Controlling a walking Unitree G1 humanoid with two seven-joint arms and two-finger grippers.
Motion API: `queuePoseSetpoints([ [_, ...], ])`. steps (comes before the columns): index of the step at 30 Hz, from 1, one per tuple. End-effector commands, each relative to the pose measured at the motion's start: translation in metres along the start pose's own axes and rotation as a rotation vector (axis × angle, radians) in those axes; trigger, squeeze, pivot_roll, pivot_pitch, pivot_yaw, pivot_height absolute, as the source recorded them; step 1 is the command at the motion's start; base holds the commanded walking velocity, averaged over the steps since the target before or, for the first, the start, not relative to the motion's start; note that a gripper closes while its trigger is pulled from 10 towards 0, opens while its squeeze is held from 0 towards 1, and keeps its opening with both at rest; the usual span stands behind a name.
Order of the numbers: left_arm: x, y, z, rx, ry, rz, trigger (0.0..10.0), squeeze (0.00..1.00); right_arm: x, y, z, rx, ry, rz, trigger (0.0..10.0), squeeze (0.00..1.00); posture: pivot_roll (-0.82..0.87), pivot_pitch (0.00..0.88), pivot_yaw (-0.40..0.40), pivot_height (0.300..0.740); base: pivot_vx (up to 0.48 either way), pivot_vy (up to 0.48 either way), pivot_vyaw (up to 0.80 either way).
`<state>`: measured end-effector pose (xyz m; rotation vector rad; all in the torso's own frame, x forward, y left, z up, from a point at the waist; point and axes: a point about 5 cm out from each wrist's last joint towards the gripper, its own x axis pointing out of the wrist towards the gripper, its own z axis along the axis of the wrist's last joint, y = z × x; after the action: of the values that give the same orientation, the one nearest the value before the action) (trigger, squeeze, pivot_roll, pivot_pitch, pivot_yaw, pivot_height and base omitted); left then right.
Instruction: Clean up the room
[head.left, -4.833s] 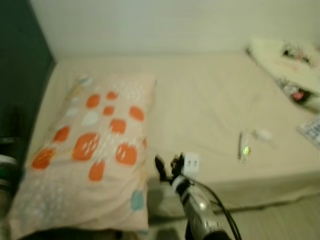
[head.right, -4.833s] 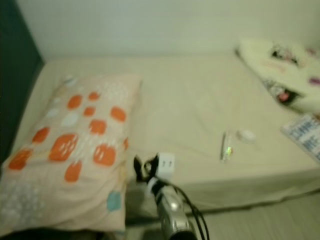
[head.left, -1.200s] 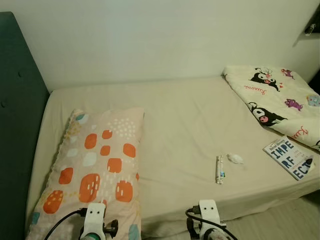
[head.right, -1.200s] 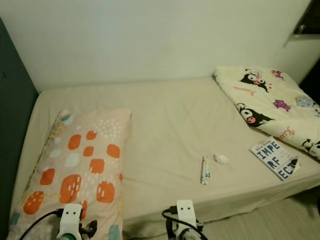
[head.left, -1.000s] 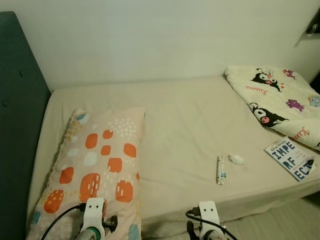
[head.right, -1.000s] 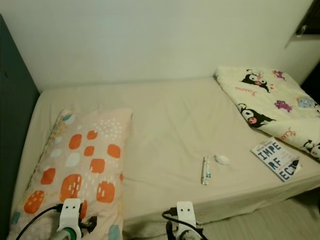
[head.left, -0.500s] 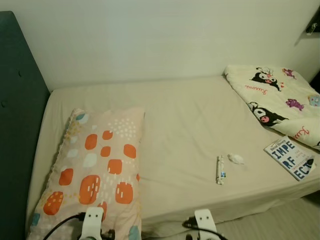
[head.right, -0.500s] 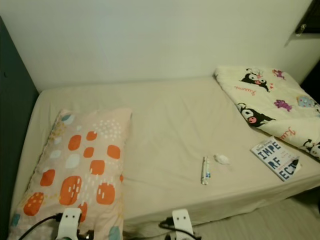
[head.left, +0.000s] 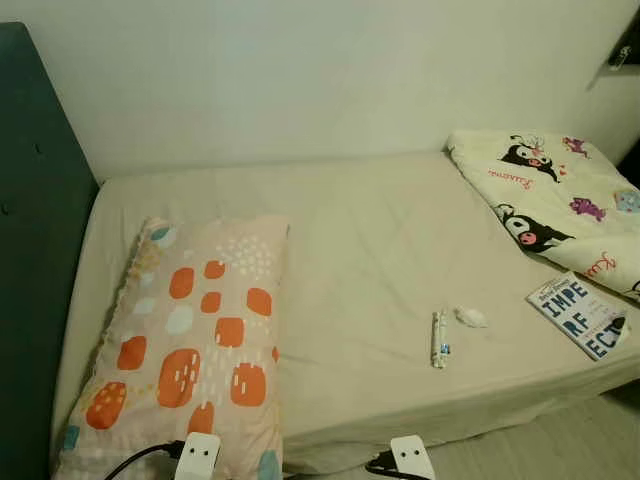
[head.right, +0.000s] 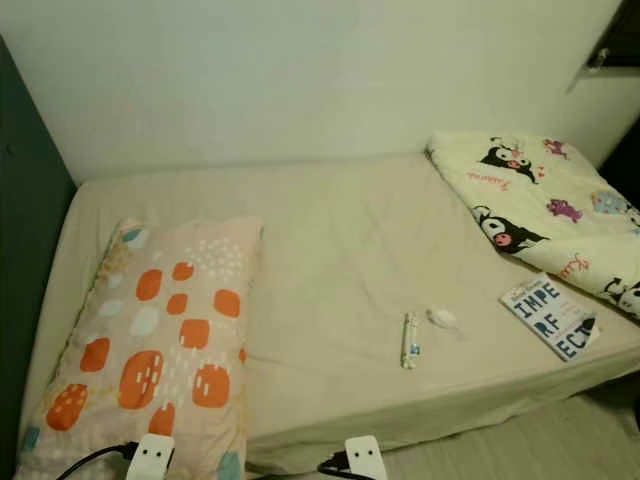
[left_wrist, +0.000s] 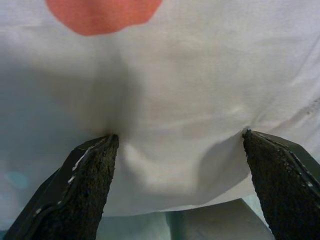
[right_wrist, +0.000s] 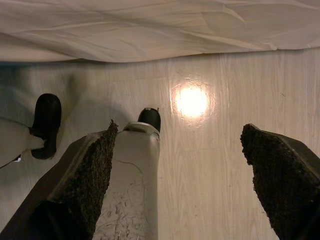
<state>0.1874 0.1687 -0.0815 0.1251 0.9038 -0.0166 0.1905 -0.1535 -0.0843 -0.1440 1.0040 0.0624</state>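
A pillow (head.left: 195, 330) with orange spots lies on the left of the beige bed (head.left: 370, 240). Near the bed's front edge lie a small tube (head.left: 438, 339) and a crumpled white wad (head.left: 470, 317). A book (head.left: 582, 315) sits at the right, beside a cartoon-print blanket (head.left: 545, 195). My left gripper (left_wrist: 178, 135) is open, its fingertips against the pillow's fabric (left_wrist: 190, 75). My right gripper (right_wrist: 178, 126) is open above the wooden floor (right_wrist: 210, 165), holding nothing. Both white wrist blocks, left (head.left: 197, 456) and right (head.left: 412, 455), peek in at the bottom edge.
A dark green headboard (head.left: 35, 250) stands along the bed's left end, and a pale wall (head.left: 320, 80) runs behind the bed. In the right wrist view the bed sheet's hem (right_wrist: 150, 35) hangs over the floor, with my own leg (right_wrist: 135, 175) and foot (right_wrist: 46, 120) below.
Both wrists have sunk lower, toward the bottom edge of the eye views. Several seconds ago the view was blurred and closer, with the right arm raised by the pillow.
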Motion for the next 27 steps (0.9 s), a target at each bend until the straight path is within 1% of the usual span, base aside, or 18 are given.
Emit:
queuePoseSetpoints([
  [1,-0.001,0.003,-0.007,0.005,0.016,0.019,10.0,0.0,-0.001,-0.003,-0.007,0.001,0.017,-0.006,10.0,0.0,0.05,0.0,-0.005,0.74,0.0,0.0,0.0],
  [8,-0.002,0.003,-0.008,0.018,0.007,0.031,10.0,0.0,-0.001,-0.004,-0.01,-0.012,0.019,-0.005,10.0,0.0,0.05,0.0,-0.012,0.74,0.0,0.0,0.0],
  [11,-0.003,0.005,-0.009,-0.006,0.0,0.051,10.0,0.0,-0.001,-0.003,-0.01,-0.02,0.012,-0.001,10.0,0.0,0.06,0.0,-0.015,0.74,0.0,0.0,0.0],
  [14,-0.003,0.011,-0.005,-0.063,-0.027,0.087,10.0,0.0,-0.001,-0.003,-0.007,-0.007,-0.007,0.008,10.0,0.0,0.06,0.0,-0.013,0.74,0.0,0.0,0.0],
  [16,-0.002,0.013,-0.003,-0.069,-0.034,0.092,10.0,0.0,-0.001,-0.003,-0.005,-0.004,-0.01,0.008,10.0,0.0,0.06,0.0,-0.013,0.74,0.0,0.0,0.0],
  [22,-0.002,0.013,0.0,-0.057,-0.043,0.082,10.0,0.0,-0.001,-0.003,-0.004,-0.002,-0.011,0.008,10.0,0.0,0.06,0.0,-0.01,0.74,0.0,0.0,0.0],
  [24,-0.001,0.012,0.001,-0.039,-0.044,0.078,10.0,0.0,-0.001,-0.003,-0.003,0.0,-0.012,0.007,10.0,0.0,0.06,0.0,-0.009,0.74,0.0,0.0,0.0],
  [27,-0.001,0.009,-0.002,-0.012,-0.019,0.075,10.0,0.0,-0.001,-0.003,-0.004,-0.01,-0.008,0.004,10.0,0.0,0.06,0.0,-0.008,0.74,0.0,0.0,0.0],
])
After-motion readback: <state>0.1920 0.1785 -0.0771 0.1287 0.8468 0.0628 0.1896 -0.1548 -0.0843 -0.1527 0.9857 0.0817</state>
